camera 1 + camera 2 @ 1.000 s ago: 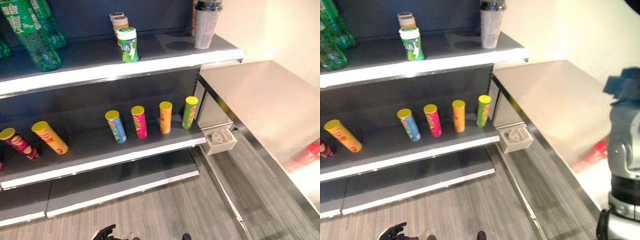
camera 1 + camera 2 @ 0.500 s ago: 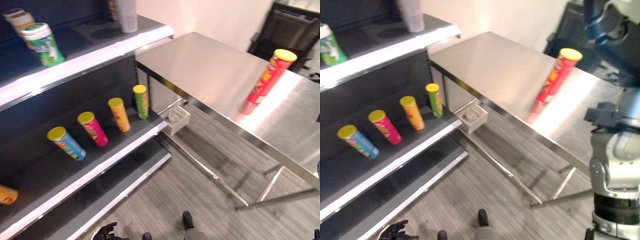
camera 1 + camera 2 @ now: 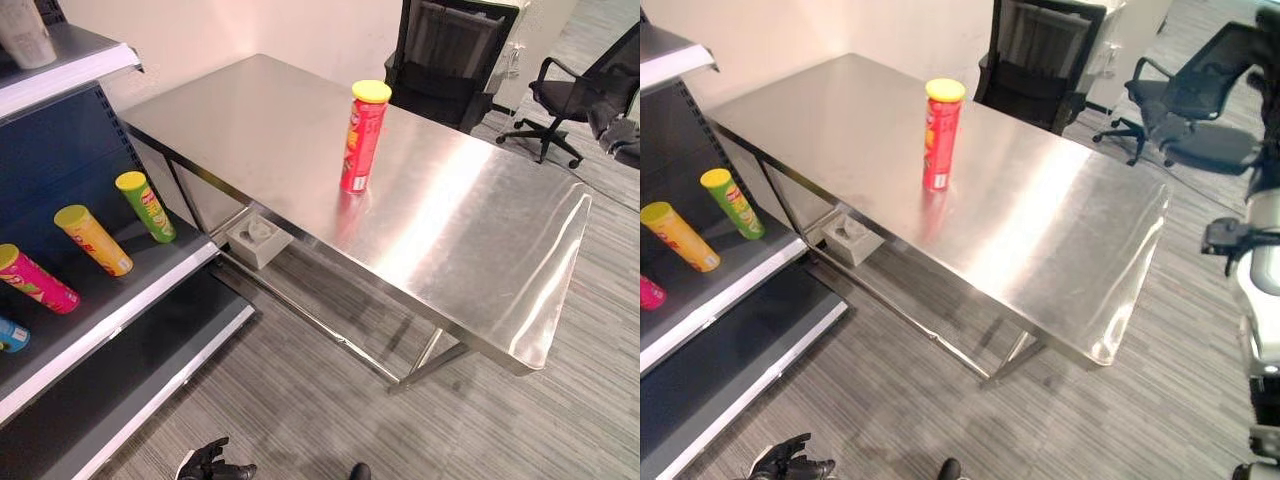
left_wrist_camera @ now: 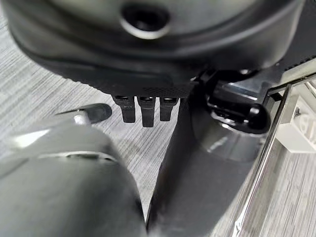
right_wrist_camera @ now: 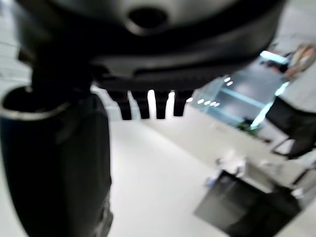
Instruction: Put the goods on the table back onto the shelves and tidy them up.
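Observation:
A tall red chip can (image 3: pixel 363 137) with a yellow lid stands upright near the middle of the steel table (image 3: pixel 480 220). On the dark shelf (image 3: pixel 110 322) at the left stand a green can (image 3: pixel 146 206), an orange can (image 3: pixel 92 240), a pink can (image 3: pixel 35 282) and the end of a blue can (image 3: pixel 8 333). My left hand (image 3: pixel 215 465) hangs low over the floor, open and holding nothing; its fingers (image 4: pixel 143 108) point at the carpet. My right hand (image 5: pixel 148 74) is raised off to the right, fingers (image 5: pixel 148 106) relaxed, nothing in it.
A small white box (image 3: pixel 258 240) sits under the table's near corner by the shelf. A black chair (image 3: pixel 450 60) and an office chair (image 3: pixel 570 100) stand behind the table. A grey cup (image 3: pixel 25 35) stands on the upper shelf (image 3: pixel 70 75). Striped carpet (image 3: pixel 330 420) lies in front.
The camera has swung to the right, from the shelves to the table, so the red can now sits mid-view. The cans themselves have not moved. My left hand stays low.

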Tool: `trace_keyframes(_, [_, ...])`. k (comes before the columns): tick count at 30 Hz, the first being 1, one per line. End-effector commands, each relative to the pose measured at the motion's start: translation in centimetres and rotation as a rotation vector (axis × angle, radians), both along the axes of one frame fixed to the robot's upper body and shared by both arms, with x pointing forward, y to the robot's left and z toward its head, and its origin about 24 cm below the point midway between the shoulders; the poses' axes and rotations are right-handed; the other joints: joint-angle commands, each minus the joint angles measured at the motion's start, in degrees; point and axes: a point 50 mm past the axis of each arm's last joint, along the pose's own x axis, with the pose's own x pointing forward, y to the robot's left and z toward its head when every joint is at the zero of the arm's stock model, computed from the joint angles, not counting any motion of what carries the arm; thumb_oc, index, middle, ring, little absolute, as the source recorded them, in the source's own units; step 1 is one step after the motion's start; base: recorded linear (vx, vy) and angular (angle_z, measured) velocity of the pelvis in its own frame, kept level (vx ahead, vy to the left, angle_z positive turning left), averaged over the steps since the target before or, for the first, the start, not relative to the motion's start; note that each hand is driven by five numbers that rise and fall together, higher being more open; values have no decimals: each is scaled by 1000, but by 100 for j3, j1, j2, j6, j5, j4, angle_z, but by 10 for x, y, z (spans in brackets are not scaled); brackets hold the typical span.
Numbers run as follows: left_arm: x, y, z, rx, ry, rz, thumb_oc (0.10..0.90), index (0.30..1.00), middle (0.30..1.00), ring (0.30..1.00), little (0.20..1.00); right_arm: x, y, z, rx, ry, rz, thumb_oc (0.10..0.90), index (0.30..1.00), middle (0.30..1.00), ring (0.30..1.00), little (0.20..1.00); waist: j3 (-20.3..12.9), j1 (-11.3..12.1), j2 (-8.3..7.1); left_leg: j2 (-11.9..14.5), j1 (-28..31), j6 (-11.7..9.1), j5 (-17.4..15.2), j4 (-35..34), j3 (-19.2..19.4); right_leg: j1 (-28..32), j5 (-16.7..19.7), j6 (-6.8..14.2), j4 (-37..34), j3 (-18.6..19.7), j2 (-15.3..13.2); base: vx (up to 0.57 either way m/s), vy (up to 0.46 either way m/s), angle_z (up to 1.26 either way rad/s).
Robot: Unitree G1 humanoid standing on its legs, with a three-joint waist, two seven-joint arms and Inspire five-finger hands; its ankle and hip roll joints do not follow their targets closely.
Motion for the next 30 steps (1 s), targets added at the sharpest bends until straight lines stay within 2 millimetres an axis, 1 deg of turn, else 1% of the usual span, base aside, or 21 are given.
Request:
trace_keyframes(1, [9,9,9,40,-28,-61,800,900,900,900,900,-7,26,59,-23,-256,163,800,900,900,900,900,-57,578,-166,-1305,912,436,-2492,-850,243,58,36,1005,-126,249,-754,127,53,4])
trace_keyframes(2, [10,7,8,41,-25,-81,800,900,900,900,900,-5,26,60,-13,-259,171,800,900,900,900,900,-74,646,-135,-1440,620,436,-2252,-1208,187,72,22,1063,-126,261,-764,147,113,-21])
trace_keyframes(3, [12,6,8,48,-26,-96,800,900,900,900,900,-1,26,64,-15,-264,162,800,900,900,900,900,-63,782,-98,-1607,298,428,-1997,-1556,133,89,-33,1094,-126,335,-751,257,237,0])
trace_keyframes(4, [12,5,8,45,-23,-102,800,900,900,900,900,4,31,61,-3,-254,181,800,900,900,900,900,-180,743,-18,-1682,637,493,-1983,-1921,128,108,-13,1139,-126,388,-751,314,319,-64])
trace_keyframes(5, [9,5,6,46,-13,-100,800,900,900,900,900,5,35,60,-2,-259,193,800,900,900,900,900,-267,718,0,-1770,794,552,-2017,-2048,158,147,2,1176,-126,430,-845,448,545,-111])
trace_keyframes(6, [3,9,4,57,8,-73,800,900,900,900,900,8,39,59,27,-279,215,800,900,900,900,900,-326,729,-5,-1955,1067,715,-2130,-2181,304,179,64,1285,-18,623,-1075,382,583,-115])
trace_keyframes(7, [-2,14,4,65,17,-46,800,900,900,900,900,7,46,61,39,-308,252,800,900,900,900,900,-328,751,-18,-2067,1192,836,-2237,-2210,396,81,97,1376,209,722,-1254,305,593,-74])
trace_keyframes(8, [-9,19,3,74,37,-34,800,900,900,900,900,7,53,65,37,-319,296,800,900,900,900,900,-324,784,-66,-2159,1277,922,-2328,-2221,497,8,191,1471,300,743,-1410,128,385,-36])
trace_keyframes(9, [-13,21,2,79,53,-34,800,900,900,900,900,8,57,66,27,-315,317,800,900,900,900,900,-311,796,-102,-2194,1299,961,-2363,-2217,537,-38,251,1511,357,750,-1471,53,261,-50])
trace_keyframes(13, [-19,24,2,85,68,-39,800,900,900,900,900,16,68,64,-25,-243,371,800,900,900,900,900,-290,862,-237,-2250,1361,1014,-2434,-2243,624,-96,449,1605,373,654,-1597,9,69,9])
trace_keyframes(16, [-19,24,1,82,71,-44,800,900,900,900,900,22,71,62,-54,-199,370,800,900,900,900,900,-292,912,-287,-2238,1370,1007,-2438,-2243,628,-79,480,1609,336,605,-1605,7,-7,33])
trace_keyframes(20, [-20,22,1,78,68,-40,800,900,900,900,900,29,82,63,-85,-164,408,800,900,900,900,900,-284,970,-344,-2189,1367,975,-2423,-2243,613,-46,474,1599,274,529,-1570,5,-41,26])
trace_keyframes(22, [-22,21,0,76,73,-40,800,900,900,900,900,29,85,63,-78,-172,428,800,900,900,900,900,-287,982,-351,-2161,1371,956,-2416,-2243,600,-19,460,1592,248,484,-1550,17,-55,11])
trace_keyframes(25, [-30,22,-3,75,101,-22,800,900,900,900,900,23,88,65,-58,-214,457,800,900,900,900,900,-308,1017,-353,-2105,1401,907,-2401,-2243,545,61,421,1569,194,401,-1502,24,-89,6])
trace_keyframes(30, [-34,22,-4,74,114,-17,800,900,900,900,900,14,87,68,-74,-253,444,800,900,900,900,900,-350,1030,-329,-2058,1441,870,-2401,-2243,525,127,380,1548,146,354,-1460,14,-49,-8])
